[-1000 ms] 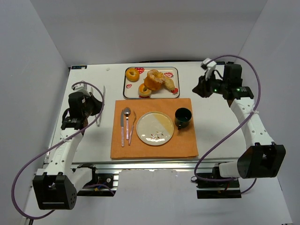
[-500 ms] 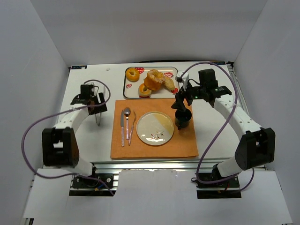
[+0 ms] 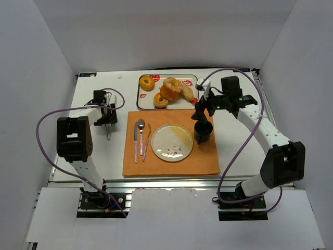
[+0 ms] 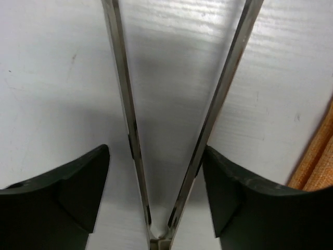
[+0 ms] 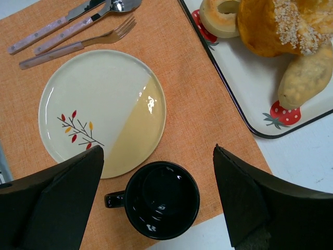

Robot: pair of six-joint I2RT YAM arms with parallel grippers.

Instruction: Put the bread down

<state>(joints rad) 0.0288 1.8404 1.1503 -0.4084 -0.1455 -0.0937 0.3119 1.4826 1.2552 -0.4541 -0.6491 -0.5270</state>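
The bread, a golden-yellow ring, lies at the left end of the tray at the back of the table. My left gripper is low over metal tongs on the white table left of the mat. In the left wrist view the open gripper straddles the tongs; the right finger is close to one arm, the left finger apart from the other. My right gripper hangs open and empty above the dark cup. The bread is outside both wrist views.
A pale-topped ring and lumpy pastries share the tray. On the orange mat lie a plate, a knife, spoon and fork and the cup. White walls close in three sides.
Both arms moved lower: the left one came down over the tongs, the right one over the cup. Both grippers opened; the left jaws have since narrowed a little.
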